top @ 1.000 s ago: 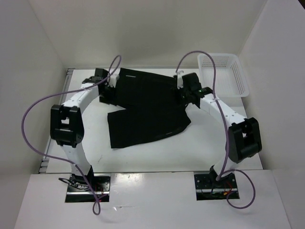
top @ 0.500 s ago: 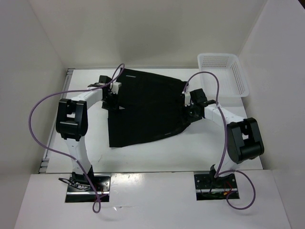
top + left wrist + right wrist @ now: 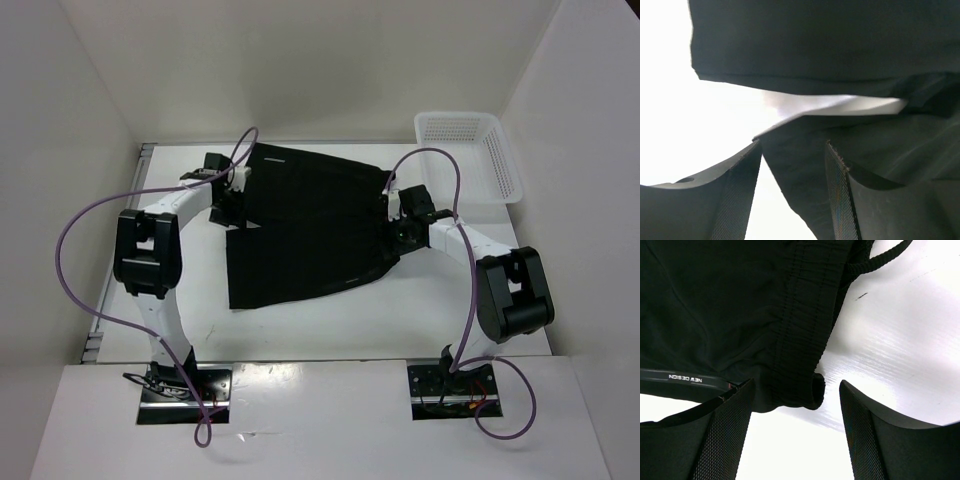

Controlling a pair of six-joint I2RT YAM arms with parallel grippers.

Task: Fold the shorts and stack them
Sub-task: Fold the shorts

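The black shorts (image 3: 305, 225) lie spread on the white table, unfolded. My left gripper (image 3: 228, 205) is open at their left edge; in the left wrist view (image 3: 792, 165) a corner of the fabric (image 3: 850, 145) lies between and past the fingers. My right gripper (image 3: 398, 225) is open at the right edge; in the right wrist view (image 3: 796, 407) the ribbed waistband (image 3: 800, 340) ends between the fingers, which do not touch it, and a drawstring (image 3: 880, 260) curls at the top.
A white mesh basket (image 3: 470, 155) stands at the back right. White walls enclose the table (image 3: 300, 330) at the left, back and right. Purple cables (image 3: 80, 240) loop over both arms.
The gap between the shorts' legs has narrowed. Both grippers have dropped to the shorts' side edges and the arms have drawn back slightly.
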